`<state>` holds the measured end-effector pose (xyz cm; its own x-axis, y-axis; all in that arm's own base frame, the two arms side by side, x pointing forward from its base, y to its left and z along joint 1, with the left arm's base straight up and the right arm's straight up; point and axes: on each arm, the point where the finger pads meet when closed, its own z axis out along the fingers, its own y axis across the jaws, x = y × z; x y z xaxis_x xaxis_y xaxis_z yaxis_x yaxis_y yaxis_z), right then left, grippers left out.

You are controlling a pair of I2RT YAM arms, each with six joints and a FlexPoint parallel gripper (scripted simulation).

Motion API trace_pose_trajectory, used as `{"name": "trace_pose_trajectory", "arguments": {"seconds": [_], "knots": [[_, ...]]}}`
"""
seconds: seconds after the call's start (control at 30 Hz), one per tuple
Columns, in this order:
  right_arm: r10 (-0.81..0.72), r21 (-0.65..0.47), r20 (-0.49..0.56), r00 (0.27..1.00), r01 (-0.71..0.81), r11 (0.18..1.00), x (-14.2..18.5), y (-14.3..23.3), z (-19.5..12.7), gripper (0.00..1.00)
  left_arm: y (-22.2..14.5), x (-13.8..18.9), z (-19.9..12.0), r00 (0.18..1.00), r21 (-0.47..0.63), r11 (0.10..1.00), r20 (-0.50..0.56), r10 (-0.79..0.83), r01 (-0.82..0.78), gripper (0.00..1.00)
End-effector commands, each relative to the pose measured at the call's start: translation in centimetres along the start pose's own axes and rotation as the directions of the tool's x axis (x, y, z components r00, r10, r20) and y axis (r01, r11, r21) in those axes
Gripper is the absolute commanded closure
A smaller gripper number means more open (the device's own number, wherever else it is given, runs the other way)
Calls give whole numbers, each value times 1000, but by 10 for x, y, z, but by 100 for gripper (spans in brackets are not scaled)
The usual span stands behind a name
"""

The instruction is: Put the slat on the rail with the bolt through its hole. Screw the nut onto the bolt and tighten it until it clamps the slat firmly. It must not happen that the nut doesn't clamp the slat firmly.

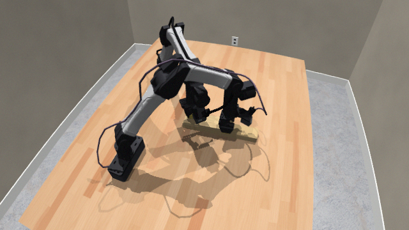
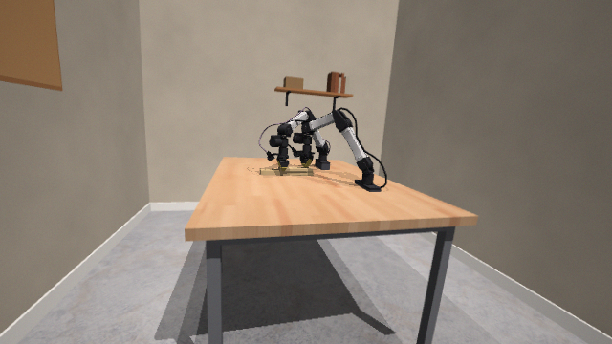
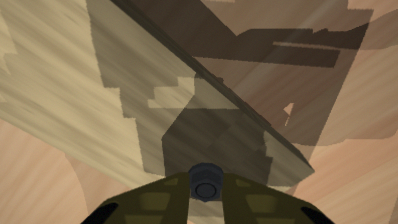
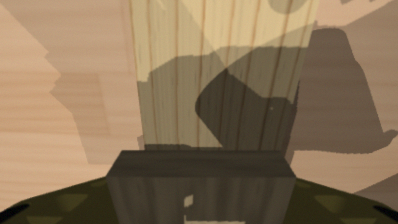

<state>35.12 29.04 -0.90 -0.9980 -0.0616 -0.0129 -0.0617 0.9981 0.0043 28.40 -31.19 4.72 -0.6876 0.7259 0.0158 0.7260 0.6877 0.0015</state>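
Observation:
The wooden rail point(image 1: 250, 131) point(image 2: 265, 172) point(image 4: 175, 100) lies flat on the table. The slat point(image 1: 211, 119) point(image 3: 115, 100) point(image 4: 240, 162) lies along its top, its end shaded in the right wrist view. My left gripper point(image 1: 200, 121) point(image 2: 307, 164) point(image 3: 205, 181) is shut on the dark hex nut point(image 3: 206, 172), near one end of the slat, with a round outline inside the nut. My right gripper point(image 1: 227, 131) point(image 2: 283, 169) point(image 4: 200, 182) is shut on the slat, one finger on each side. The bolt's shank, the hole and any gap under the nut are hidden.
Both arms reach in from the same side, their wrists close together over the wood. The right arm's base point(image 1: 126, 160) stands at the lower left in the top view. Cables loop beside the wrists. Arm shadows cover parts of the wood and table point(image 1: 255, 198).

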Motion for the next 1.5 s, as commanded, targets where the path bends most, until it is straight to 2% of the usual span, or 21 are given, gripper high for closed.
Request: {"name": "trace_pose_trajectory", "arguments": {"seconds": [0.0,0.07,0.2,0.37,0.57,0.63,1.03,1.13,1.2,1.47], "knots": [[1,-10,13,1000,-1,1000,-3,1,-5,32,-1,-2,-12,973,-6,974,44,225,-225,86],[1,-10,13,1000,-1,1000,-3,1,-5,32,-1,-2,-12,973,-6,974,44,225,-225,86],[1,-10,13,1000,-1,1000,-3,1,-5,32,-1,-2,-12,926,-13,927,43,376,-376,86],[1,-10,13,1000,-1,1000,-3,1,-5,32,-1,-2,-12,834,-21,834,40,551,-551,86],[1,-10,13,1000,-1,1000,-3,1,-5,32,-2,-2,-12,680,-31,681,34,732,-732,86],[1,-10,13,1000,-1,1000,-3,1,-5,32,-2,-2,-12,680,-31,681,34,732,-732,86],[1,-10,13,1000,-1,1000,-3,1,-5,32,-2,-2,-12,270,-45,270,16,963,-962,86],[1,-10,13,1000,-1,1000,-3,1,-5,32,-2,-2,-12,154,-47,154,11,988,-987,86],[1,-10,13,1000,-1,1000,-3,1,-5,32,-2,-2,-12,154,-47,154,11,988,-987,86],[1,-10,13,1000,-1,1000,-3,1,-5,32,-2,-2,-11,-162,-49,-162,-5,987,-986,86]]}}
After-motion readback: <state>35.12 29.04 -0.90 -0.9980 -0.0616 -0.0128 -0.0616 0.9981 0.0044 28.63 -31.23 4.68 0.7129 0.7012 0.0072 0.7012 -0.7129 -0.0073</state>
